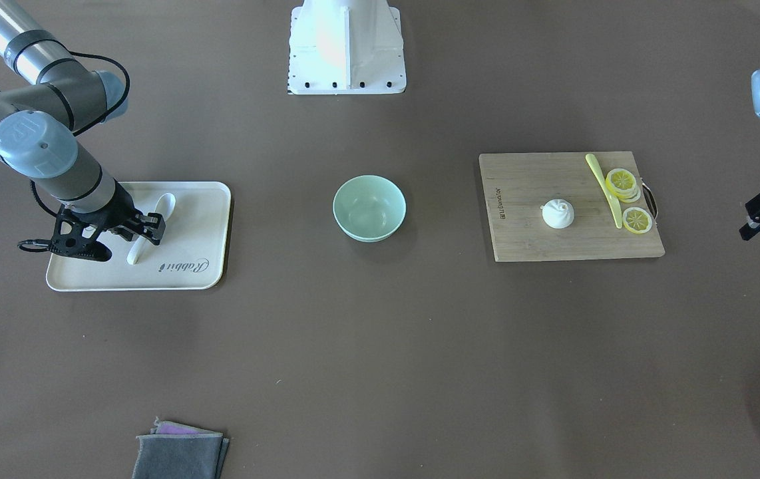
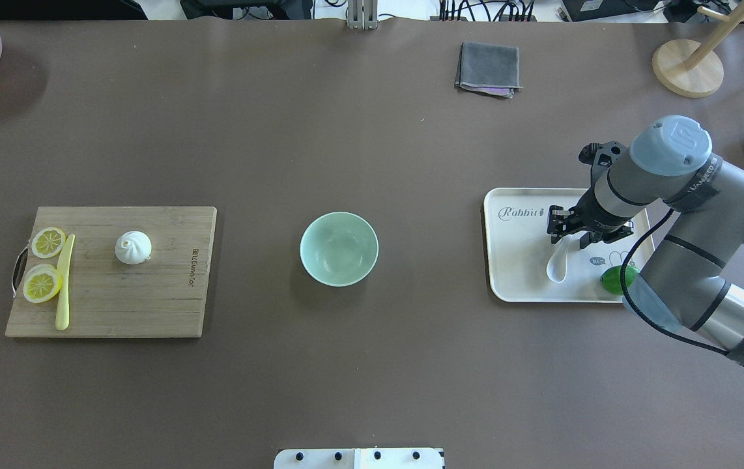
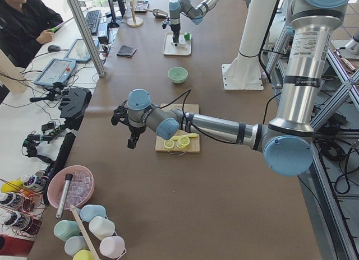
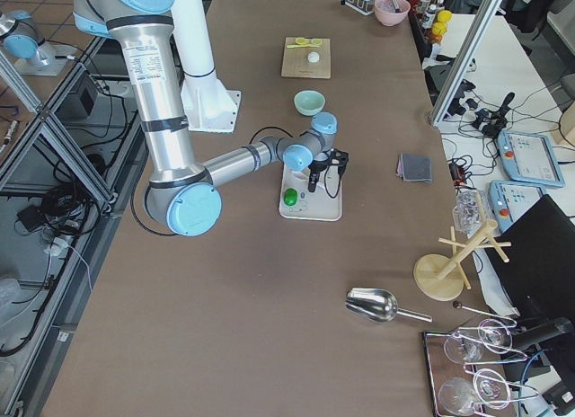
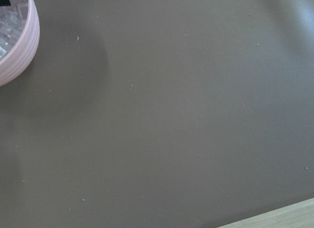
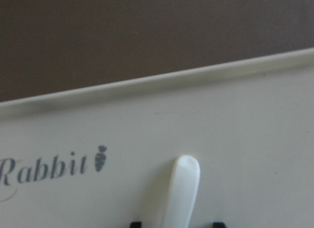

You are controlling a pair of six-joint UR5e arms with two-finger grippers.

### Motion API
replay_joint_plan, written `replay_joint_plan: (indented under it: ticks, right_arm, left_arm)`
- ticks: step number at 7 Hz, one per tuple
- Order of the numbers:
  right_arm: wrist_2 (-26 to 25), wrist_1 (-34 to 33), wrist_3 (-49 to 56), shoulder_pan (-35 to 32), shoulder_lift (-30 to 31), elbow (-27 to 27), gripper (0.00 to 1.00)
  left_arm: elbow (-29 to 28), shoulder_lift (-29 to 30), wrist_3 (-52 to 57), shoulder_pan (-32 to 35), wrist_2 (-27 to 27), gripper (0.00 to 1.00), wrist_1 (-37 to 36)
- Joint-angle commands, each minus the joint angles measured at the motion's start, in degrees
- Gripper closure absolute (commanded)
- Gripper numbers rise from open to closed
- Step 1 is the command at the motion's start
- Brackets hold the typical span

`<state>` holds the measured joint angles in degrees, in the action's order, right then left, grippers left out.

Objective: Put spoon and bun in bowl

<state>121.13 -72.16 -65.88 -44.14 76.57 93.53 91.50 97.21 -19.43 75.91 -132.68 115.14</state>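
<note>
While astride spoon (image 2: 556,268), right gripper (image 2: 568,234) unclosed.

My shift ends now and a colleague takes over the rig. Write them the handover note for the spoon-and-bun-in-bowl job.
Right gripper: open, fingers astride the handle of the cream-white soup spoon, which lies on the cream plastic tray; not gripped yet.
Left gripper: above bare table beyond the wooden cutting board; open.
Small white pleated bun: on the board.
Round pale mint-green bowl: mid-table, empty.
Done: nothing.
Left: spoon and bun into the bowl.
</note>
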Motion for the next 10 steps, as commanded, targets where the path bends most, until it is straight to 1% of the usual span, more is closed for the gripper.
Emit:
replay_joint_plan:
  ticks: [1, 3, 4, 5, 6, 7, 8, 10]
  right_arm:
    - [0.2, 0.0, -0.1, -0.2, -0.1, 0.4, 1.0]
    - [0.9, -0.8, -0.2, -1.6, -0.3, 4.3, 1.0]
    - [1.8, -1.2, -0.2, -2.6, -0.5, 5.7, 1.0]
    - [2.7, -2.9, -0.2, -3.7, -1.7, 6.9, 1.0]
    - [2.7, -6.6, -0.2, -3.9, -4.6, 7.8, 1.0]
    - [2.7, -8.8, -0.2, -3.9, -7.1, 8.1, 1.0]
    - [2.7, -8.9, -0.2, -3.9, -8.8, 8.1, 1.0]
    - [2.5, -9.7, -0.2, -3.4, -12.0, 7.6, 1.0]
  left_arm:
    - [0.3, 0.0, -0.1, 0.0, 0.0, 0.02, 0.0]
    - [0.4, 0.5, -0.2, -1.2, 0.0, 0.02, 0.1]
    - [0.4, 0.6, -4.8, -4.3, 0.1, 0.02, 3.3]
    - [0.2, 0.4, -11.2, -7.7, 0.5, 0.02, 8.7]
    - [-0.3, 0.3, -15.9, -11.4, 1.1, 0.02, 12.1]
    - [0.3, 0.3, -19.0, -15.9, 6.1, 0.02, 12.7]
    - [1.5, 0.4, -23.4, -20.1, 8.1, 0.02, 14.7]
    - [5.3, -0.1, -28.3, -27.4, 13.6, 0.02, 15.4]
